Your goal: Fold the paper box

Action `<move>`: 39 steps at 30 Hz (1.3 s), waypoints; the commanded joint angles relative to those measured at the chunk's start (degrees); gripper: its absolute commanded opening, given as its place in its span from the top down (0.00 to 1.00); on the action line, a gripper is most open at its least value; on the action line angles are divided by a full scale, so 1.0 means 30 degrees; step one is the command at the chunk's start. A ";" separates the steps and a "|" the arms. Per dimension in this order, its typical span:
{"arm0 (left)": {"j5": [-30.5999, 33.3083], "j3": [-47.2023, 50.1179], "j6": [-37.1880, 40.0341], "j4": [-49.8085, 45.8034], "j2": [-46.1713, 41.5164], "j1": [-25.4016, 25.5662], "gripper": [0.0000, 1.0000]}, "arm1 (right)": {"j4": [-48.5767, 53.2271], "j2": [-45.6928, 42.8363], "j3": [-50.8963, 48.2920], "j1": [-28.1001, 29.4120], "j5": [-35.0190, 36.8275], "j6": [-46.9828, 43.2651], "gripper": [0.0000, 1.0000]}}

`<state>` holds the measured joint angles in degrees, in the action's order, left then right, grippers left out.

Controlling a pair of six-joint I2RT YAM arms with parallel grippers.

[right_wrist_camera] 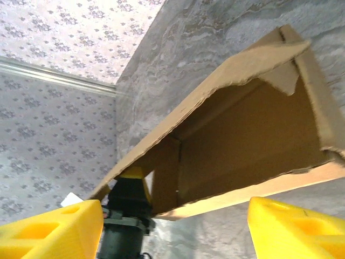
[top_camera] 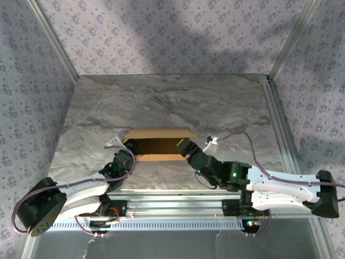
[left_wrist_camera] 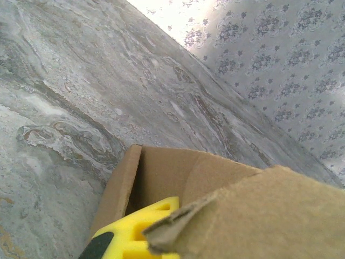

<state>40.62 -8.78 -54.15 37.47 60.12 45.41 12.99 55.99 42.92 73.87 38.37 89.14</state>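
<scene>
The paper box [top_camera: 157,141] sits on the counter [top_camera: 161,97] as a shallow brown tray, its long sides running left to right and its hollow open. The left arm reaches low and bent from its base toward the box's left end, where the left end effector [top_camera: 126,155] meets the near-left corner. It is pressed together and appears to pinch the cardboard there. In the left wrist view one yellow finger [left_wrist_camera: 141,233] lies inside the box by the end wall, and a ragged flap covers the rest.

The right arm lies stretched out, almost flat, from the right of the box, with its wrist turned toward the box's right end. The right end effector [right_wrist_camera: 175,208] is spread wide and holds nothing. Its two yellow fingers [right_wrist_camera: 51,232] stand well apart, at the box's right end. From the right wrist, the box's brown inside faces the camera. One long panel leans over the opening, and its far corner is torn. The left end effector's yellow tip and dark body show at the box's far end.
</scene>
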 commanded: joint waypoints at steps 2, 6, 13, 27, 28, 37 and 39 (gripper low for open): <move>-0.0176 -0.0239 -0.0589 -0.1710 0.0198 0.0290 1.00 | -0.0927 0.1436 0.1532 -0.0756 0.0070 0.2440 0.32; -0.0123 -0.0297 -0.0561 -0.1651 0.0351 0.0404 1.00 | -0.2600 0.2963 0.1977 -0.1950 -0.1722 0.2760 0.35; 0.0075 -0.0268 -0.0583 -0.1697 0.0330 0.0524 1.00 | -0.3390 0.4658 0.2694 -0.3248 -0.3025 0.3378 0.42; 0.0025 -0.0254 -0.0452 -0.2091 -0.0205 0.0538 1.00 | -0.4353 0.5995 0.1793 -0.4740 -0.4106 0.4207 0.68; 0.0024 -0.0268 -0.0436 -0.2119 -0.0191 0.0550 1.00 | -0.4495 0.6106 0.1757 -0.4831 -0.4251 0.4251 0.70; -0.0178 -0.0239 -0.0235 -0.2388 -0.0580 0.0543 1.00 | -0.4786 0.6639 0.1419 -0.4966 -0.4324 0.4516 0.93; -0.0425 -0.0239 -0.0178 -0.2742 -0.0982 0.0541 0.96 | -0.4915 0.6649 0.1124 -0.5029 -0.4307 0.4640 0.97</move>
<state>42.04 -8.84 -54.11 34.72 58.35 46.41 -3.33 75.16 48.14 58.83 25.23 103.09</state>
